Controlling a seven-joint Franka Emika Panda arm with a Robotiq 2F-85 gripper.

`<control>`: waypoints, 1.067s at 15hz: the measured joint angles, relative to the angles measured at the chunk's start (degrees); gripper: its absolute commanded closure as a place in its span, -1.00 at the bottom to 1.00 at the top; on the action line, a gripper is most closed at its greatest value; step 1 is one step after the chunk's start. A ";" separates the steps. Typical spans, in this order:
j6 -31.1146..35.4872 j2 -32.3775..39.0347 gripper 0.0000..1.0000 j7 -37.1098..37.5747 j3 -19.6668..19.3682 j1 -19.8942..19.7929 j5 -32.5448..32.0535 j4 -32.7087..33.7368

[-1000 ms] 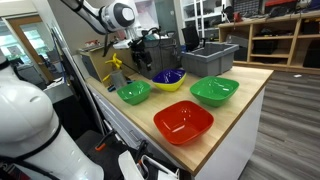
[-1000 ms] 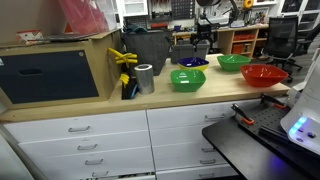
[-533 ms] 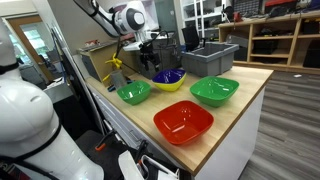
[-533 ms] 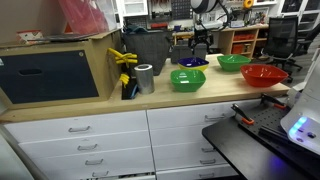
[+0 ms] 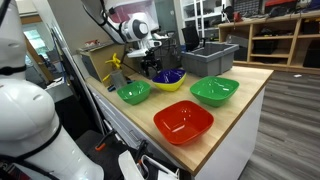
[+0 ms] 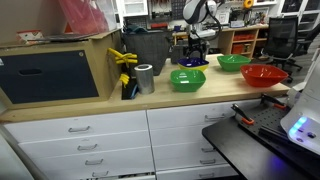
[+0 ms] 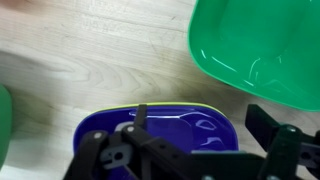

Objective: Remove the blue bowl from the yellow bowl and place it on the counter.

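Note:
The blue bowl (image 5: 170, 76) sits nested inside the yellow bowl (image 5: 172, 86) at the back of the wooden counter (image 5: 245, 90). Both bowls also show in an exterior view, blue bowl (image 6: 193, 63). In the wrist view the blue bowl (image 7: 190, 130) fills the lower middle, with a thin yellow rim (image 7: 160, 107) around it. My gripper (image 5: 152, 66) hangs just above the blue bowl's near-left rim. In the wrist view its fingers (image 7: 200, 135) are spread apart and hold nothing.
A small green bowl (image 5: 134, 93), a large green bowl (image 5: 214, 91) and a red bowl (image 5: 183, 122) stand on the counter. A grey bin (image 5: 209, 57) is behind the bowls. A metal can (image 6: 145, 78) and yellow clamps (image 6: 124, 60) stand at one end.
The arm has swung toward the bowls and come down, so my gripper is now closer over the blue bowl. The bowls have not moved.

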 measured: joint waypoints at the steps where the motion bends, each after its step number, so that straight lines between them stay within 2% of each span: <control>1: -0.02 1.29 -1.00 -0.73 0.00 0.24 0.00 0.94; 2: -0.03 2.58 -1.00 -1.39 -0.01 0.47 -0.02 1.90; 3: -0.05 3.78 -0.81 -1.83 -0.01 0.67 -0.02 2.87; 4: -0.07 4.92 -0.45 -2.18 -0.02 0.81 -0.02 3.89; 12: -0.91 10.24 0.77 -3.88 -0.20 1.77 -0.03 10.09; 14: -1.50 10.62 1.00 -3.88 -0.24 1.95 -0.03 10.82; 16: -2.00 10.72 1.00 -4.02 -0.25 2.10 -0.03 11.38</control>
